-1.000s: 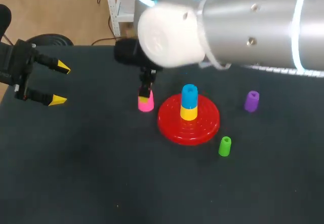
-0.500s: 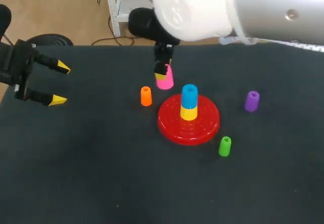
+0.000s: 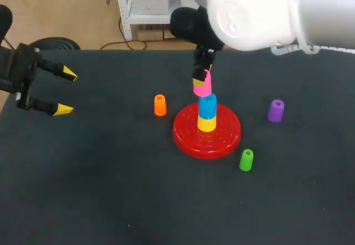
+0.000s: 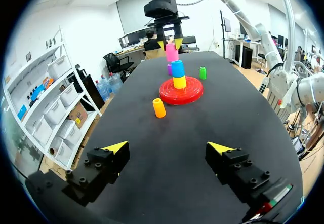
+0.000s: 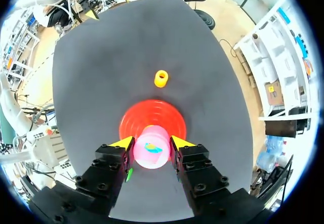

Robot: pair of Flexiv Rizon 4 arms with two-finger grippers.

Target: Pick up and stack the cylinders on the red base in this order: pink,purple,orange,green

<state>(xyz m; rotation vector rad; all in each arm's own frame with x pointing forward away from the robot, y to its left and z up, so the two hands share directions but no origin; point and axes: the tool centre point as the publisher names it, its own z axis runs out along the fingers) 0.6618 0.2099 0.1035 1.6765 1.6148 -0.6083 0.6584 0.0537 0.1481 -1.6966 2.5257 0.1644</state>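
Pink hollow cylinder [image 3: 204,86] clamped in right gripper [image 5: 152,142] above blue cylinder [image 3: 207,106] on ribbed red base [image 3: 191,134]; left gripper [image 3: 67,92] agape

Table [image 3: 83,189], dark matte top. Standing directly on it:
- one round red ribbed plastic base [image 3: 187,138], near the middle
- one small orange plastic cylinder [image 3: 160,105], upright, left of the base and apart from it
- one purple plastic cylinder [image 3: 275,111], upright, right of the base, apart
- one green plastic cylinder [image 3: 246,160], upright, near the base's front right rim, not touching

Orange cylinder [image 3: 160,105], purple cylinder [image 3: 275,111], green cylinder [image 3: 246,160] stand apart around the red base [image 3: 186,137].
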